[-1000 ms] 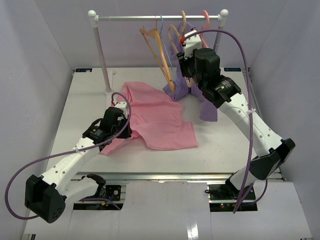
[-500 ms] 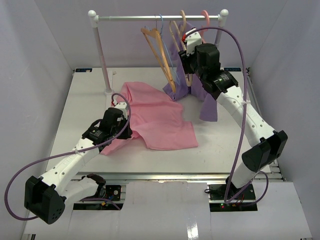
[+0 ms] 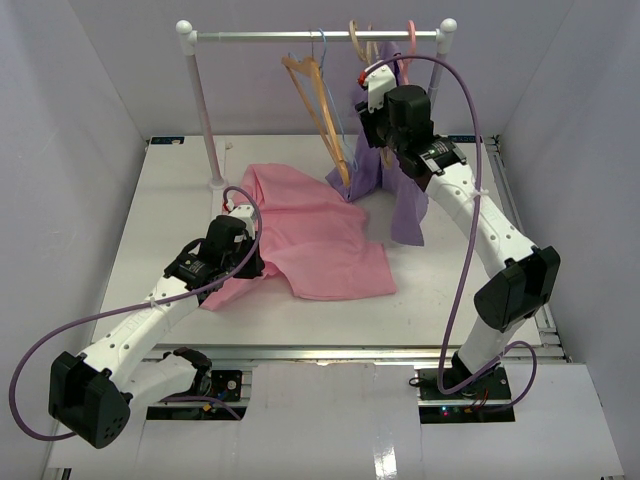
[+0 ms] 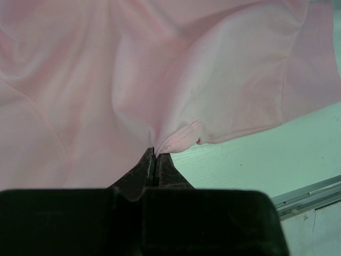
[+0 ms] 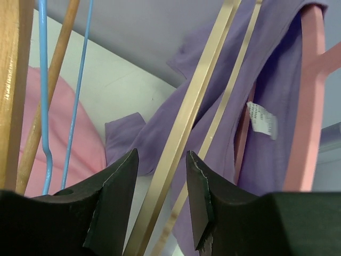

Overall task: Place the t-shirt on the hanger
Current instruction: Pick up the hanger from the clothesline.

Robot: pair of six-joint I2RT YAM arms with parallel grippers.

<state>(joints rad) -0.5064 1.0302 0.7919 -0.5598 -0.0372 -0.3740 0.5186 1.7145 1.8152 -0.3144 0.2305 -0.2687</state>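
The pink t-shirt (image 3: 310, 230) lies crumpled on the white table. My left gripper (image 3: 243, 262) is shut on its hem fold, seen in the left wrist view (image 4: 178, 140), where the gripper (image 4: 155, 154) has its jaws closed tight on the cloth. The beige hanger (image 5: 184, 128) hangs on the rail; its hook shows in the top view (image 3: 354, 33). My right gripper (image 5: 162, 160) is raised at the rail (image 3: 375, 108), open, with one beige bar of the hanger between its fingers, not clamped.
A white rack with a metal rail (image 3: 260, 35) stands at the back. On it hang an orange wooden hanger (image 3: 318, 105), a thin blue hanger (image 5: 64, 90) and a pink hanger (image 5: 306, 96) carrying a purple shirt (image 3: 405, 195).
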